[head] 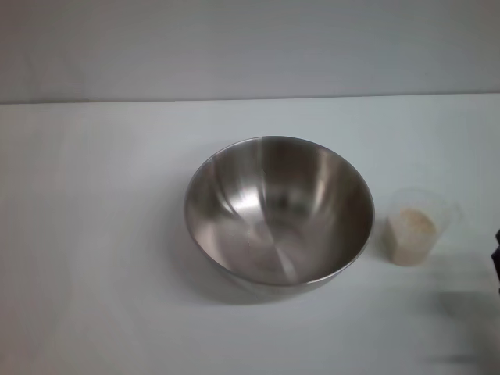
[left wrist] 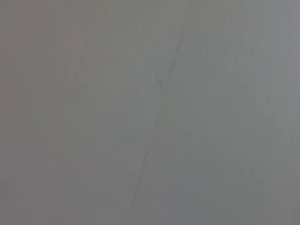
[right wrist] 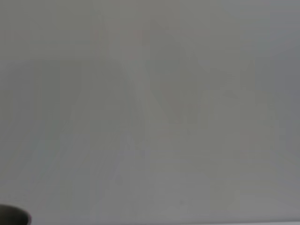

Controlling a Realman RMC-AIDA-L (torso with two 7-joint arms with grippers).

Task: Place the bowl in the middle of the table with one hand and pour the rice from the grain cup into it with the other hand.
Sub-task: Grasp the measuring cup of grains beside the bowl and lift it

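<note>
sitting upright on the table [head: 94, 234], the bowl [head: 279, 211] | grain cup [head: 416, 226] just right of the bowl, apart, rice [head: 411, 234] inside | right gripper [head: 497, 262] barely edging in beyond the cup, fingers can't tell | left gripper unseen

No text, label, brand, number or sign can be read anywhere. The bowl [head: 279, 211] shows only bare brushed metal. The grain cup [head: 418, 226], just beside the bowl, shows no legible measuring marks on its wall. The table [head: 94, 234] around the bowl is plain and unmarked.
</note>
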